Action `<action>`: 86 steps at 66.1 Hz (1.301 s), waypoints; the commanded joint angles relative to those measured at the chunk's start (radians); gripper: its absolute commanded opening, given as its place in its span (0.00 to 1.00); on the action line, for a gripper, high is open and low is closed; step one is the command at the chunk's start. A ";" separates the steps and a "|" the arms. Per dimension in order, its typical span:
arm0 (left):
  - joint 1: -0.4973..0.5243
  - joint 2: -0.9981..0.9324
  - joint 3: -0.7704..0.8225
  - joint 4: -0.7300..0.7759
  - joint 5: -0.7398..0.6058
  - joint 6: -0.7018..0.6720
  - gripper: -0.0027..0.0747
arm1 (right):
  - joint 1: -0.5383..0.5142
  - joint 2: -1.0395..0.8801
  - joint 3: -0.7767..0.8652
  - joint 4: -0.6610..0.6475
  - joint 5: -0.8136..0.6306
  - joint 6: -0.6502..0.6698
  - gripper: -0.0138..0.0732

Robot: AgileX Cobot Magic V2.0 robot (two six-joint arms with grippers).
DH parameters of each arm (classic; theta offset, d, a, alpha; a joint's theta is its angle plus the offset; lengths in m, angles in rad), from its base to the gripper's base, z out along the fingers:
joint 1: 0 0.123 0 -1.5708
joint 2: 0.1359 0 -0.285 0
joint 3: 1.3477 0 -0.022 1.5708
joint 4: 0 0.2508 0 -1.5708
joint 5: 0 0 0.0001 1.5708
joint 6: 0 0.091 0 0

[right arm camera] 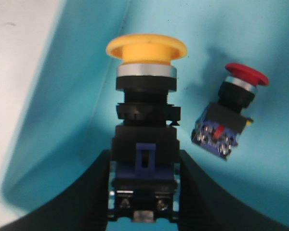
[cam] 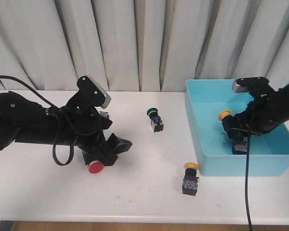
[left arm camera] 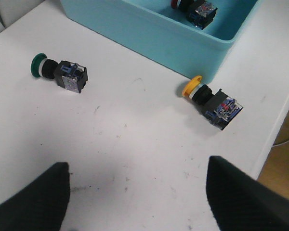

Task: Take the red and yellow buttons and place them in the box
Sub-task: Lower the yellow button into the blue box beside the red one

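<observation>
while hovering inside the turquoise plastic box [cam: 202, 144], right gripper [right arm camera: 143, 192] clamped on a yellow-capped button with black body [right arm camera: 145, 120], beside a red-capped button [right arm camera: 229, 120] on the box floor. left gripper [left arm camera: 135, 202] spread wide over white table [left arm camera: 135, 144], near red button [cam: 96, 167].

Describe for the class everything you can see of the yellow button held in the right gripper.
The yellow button has a glossy, rounded yellow mushroom cap, a silver collar beneath it, then a blocky black body with a blue insert and metal terminals at its base. It looks like plastic. The right gripper clamps its lower body between both fingers, holding it over the inside of the turquoise box, cap pointing away from the gripper.
</observation>
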 commanded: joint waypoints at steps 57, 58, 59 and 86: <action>0.003 -0.036 -0.031 -0.029 -0.006 0.000 0.76 | -0.004 0.228 -0.192 0.028 0.016 -0.006 0.65; 0.003 -0.036 -0.031 -0.029 -0.006 0.000 0.76 | -0.004 0.228 -0.201 0.028 0.029 -0.006 0.64; 0.003 -0.036 -0.031 -0.029 -0.006 0.000 0.76 | -0.004 0.223 -0.208 0.028 0.043 -0.004 0.64; 0.003 -0.036 -0.031 -0.029 -0.006 0.000 0.76 | -0.004 -0.071 -0.266 -0.121 0.250 0.238 0.58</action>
